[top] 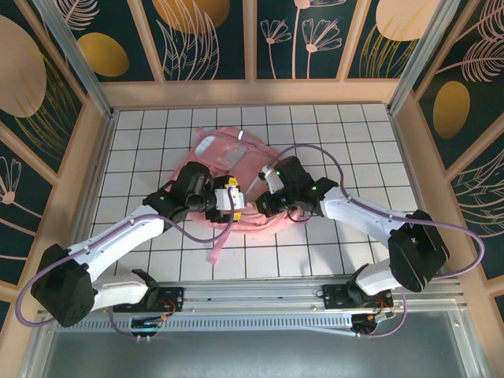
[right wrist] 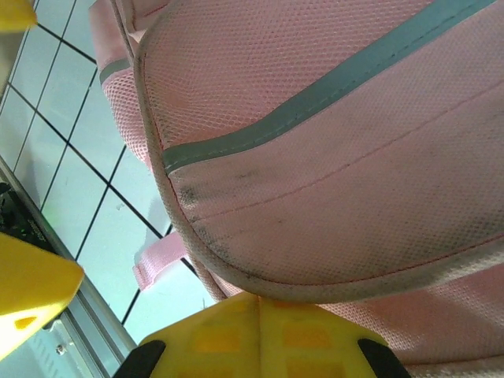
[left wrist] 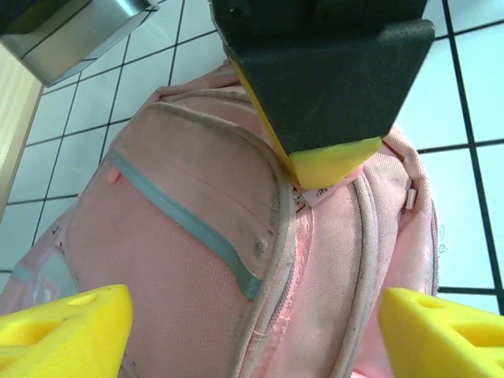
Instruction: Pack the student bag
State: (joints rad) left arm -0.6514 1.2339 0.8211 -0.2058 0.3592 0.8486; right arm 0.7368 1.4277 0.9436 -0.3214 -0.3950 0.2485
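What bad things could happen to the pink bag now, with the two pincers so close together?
1. The left pincer is open right over the student bag, close to the shut right pincer; they might bump.
2. The right pincer's tip rests at the zip seam, so it may slip off.
3. The loose strap could get caught if the bag is pulled.

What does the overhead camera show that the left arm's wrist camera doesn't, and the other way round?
Overhead: the whole left arm and right arm, the tiled table, and a loose pink strap. Left wrist: a zip seam and grey strip in close detail. Both: the pink student bag, with the open left gripper and shut right gripper at it.
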